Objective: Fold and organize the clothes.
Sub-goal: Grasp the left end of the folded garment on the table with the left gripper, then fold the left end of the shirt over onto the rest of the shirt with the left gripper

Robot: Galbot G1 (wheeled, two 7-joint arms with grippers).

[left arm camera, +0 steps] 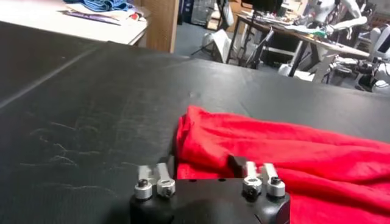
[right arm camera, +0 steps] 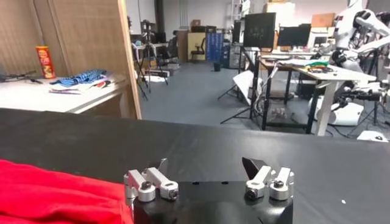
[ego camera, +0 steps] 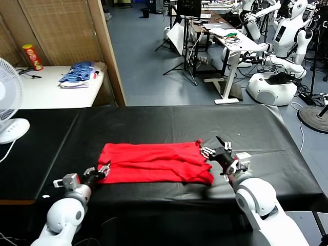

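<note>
Lying folded mid-table, red T-shirt [ego camera: 154, 163] — left tool [ego camera: 104, 169] at its edge.

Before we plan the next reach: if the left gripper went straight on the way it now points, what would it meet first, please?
Most likely the red T-shirt: the left gripper sits at the shirt's near edge on the black table, pointing into the bunched cloth, its fingers at or on the fabric. Whether it already touches cannot be told.

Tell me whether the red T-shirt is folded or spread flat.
Folded: the red T-shirt lies as a long band on the black table, layers overlapping, no sleeves spread out.
</note>
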